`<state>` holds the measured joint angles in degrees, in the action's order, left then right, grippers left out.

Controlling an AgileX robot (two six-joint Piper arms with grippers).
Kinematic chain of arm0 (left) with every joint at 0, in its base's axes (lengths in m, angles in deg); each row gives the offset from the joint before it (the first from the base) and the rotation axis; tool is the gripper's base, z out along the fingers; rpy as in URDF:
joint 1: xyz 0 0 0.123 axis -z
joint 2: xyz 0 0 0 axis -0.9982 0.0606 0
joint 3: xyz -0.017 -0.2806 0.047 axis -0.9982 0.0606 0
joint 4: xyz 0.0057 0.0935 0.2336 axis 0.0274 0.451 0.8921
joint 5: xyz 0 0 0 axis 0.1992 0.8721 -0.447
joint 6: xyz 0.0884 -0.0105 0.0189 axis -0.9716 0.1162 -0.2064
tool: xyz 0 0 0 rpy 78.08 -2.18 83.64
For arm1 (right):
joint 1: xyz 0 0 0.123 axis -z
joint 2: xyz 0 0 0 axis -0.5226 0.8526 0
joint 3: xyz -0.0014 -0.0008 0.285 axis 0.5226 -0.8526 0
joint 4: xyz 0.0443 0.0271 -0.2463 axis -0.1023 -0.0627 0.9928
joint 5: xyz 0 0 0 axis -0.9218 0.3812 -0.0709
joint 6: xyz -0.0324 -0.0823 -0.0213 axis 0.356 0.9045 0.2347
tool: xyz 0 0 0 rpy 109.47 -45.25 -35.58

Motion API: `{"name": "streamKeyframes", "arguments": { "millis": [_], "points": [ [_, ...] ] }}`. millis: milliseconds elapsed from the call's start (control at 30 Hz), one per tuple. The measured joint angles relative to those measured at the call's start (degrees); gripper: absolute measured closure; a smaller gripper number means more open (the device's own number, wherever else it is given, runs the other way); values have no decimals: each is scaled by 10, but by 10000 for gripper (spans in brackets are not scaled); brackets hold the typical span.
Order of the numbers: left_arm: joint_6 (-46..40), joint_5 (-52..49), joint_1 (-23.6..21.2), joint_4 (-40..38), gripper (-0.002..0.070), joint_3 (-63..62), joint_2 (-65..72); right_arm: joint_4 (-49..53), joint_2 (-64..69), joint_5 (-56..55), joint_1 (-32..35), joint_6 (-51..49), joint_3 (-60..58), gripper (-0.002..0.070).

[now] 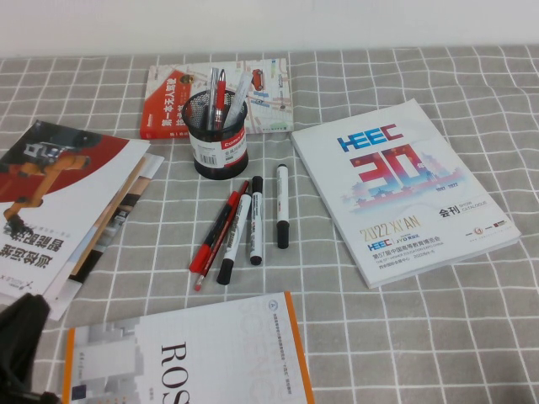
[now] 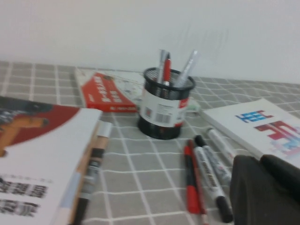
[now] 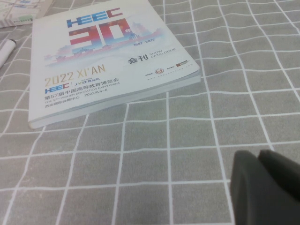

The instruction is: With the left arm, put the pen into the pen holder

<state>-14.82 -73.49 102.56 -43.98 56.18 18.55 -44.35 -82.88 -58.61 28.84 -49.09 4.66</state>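
**Mia:** While we start at the near edge, where is the left gripper (image 2: 265,190)?

**Tom:** Well above the near left corner of the table (image 1: 404,337), beside a white book with an orange edge (image 1: 194,353). Its fingers are closed and hold nothing.

**Mia:** And the right gripper (image 3: 265,187)?

**Tom:** Only a dark edge of it shows in its own wrist view, above the checked cloth near the white catalogue (image 1: 404,189). It is closed.

**Mia:** What lies farther out from the left gripper?

**Tom:** A stack of magazines (image 1: 63,202) on the left, then a loose row of red pens (image 1: 216,231) and white markers with black caps (image 1: 255,220) lying flat mid-table.

**Mia:** Where is the pen (image 1: 211,94)?

**Tom:** Standing in the pen holder (image 1: 219,133), leaning on the rim next to a red pen and a pale one. It is well apart from the left gripper, beyond the row of markers.

**Mia:** And past the holder?

**Tom:** A red-and-white book (image 1: 173,105) lies just behind it, near the wall.
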Motion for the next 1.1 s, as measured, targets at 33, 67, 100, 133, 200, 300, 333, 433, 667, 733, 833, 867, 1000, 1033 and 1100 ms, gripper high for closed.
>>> {"name": "streamKeyframes", "arguments": {
  "millis": [33, 67, 100, 133, 200, 300, 333, 433, 667, 733, 833, 867, 1000, 1033, 1100],
  "points": [
    [-61, -4, 0, -49, 675, 0, 0, 0, 0, 0, 0, 0, 0, 691],
    [-109, -5, 0, -86, 675, 0, 0, 0, 0, 0, 0, 0, 0, 692],
    [-166, -6, 0, -129, 675, 0, 0, 0, 0, 0, 0, 0, 0, 691],
    [-216, -8, 0, -169, 675, 1, 0, 0, 0, 0, 0, 0, 0, 691],
    [-298, -8, 0, -235, 675, 6, 0, 0, 0, 0, 0, 0, 0, 691],
    [-369, 7, -13, -313, 675, 26, 0, 0, 0, 0, 0, 0, 0, 691],
    [-377, 19, -18, -326, 675, 34, 0, 0, 0, 0, 0, 0, 0, 691],
    [-390, 44, -28, -341, 675, 49, -6, 0, 0, 0, 0, 0, 0, 691],
    [-401, -28, -60, -368, 675, 50, -109, 0, 0, 0, 0, 0, 0, 691],
    [-402, -74, -74, -376, 675, 50, -147, 0, 0, 0, 0, 0, 0, 691],
    [-402, -132, -85, -376, 675, 50, -193, 0, 0, 0, 0, 0, 0, 691],
    [-403, -150, -86, -376, 675, 50, -201, 0, 0, 0, 0, 0, 0, 691],
    [-419, -213, -86, -376, 675, 50, -207, 0, 0, 0, 0, 0, 0, 691],
    [-424, -225, -86, -376, 675, 50, -207, 0, 0, 0, 0, 0, 0, 691],
    [-437, -259, -86, -376, 675, 50, -207, 0, 0, 0, 0, 0, 0, 692]
  ]
}}
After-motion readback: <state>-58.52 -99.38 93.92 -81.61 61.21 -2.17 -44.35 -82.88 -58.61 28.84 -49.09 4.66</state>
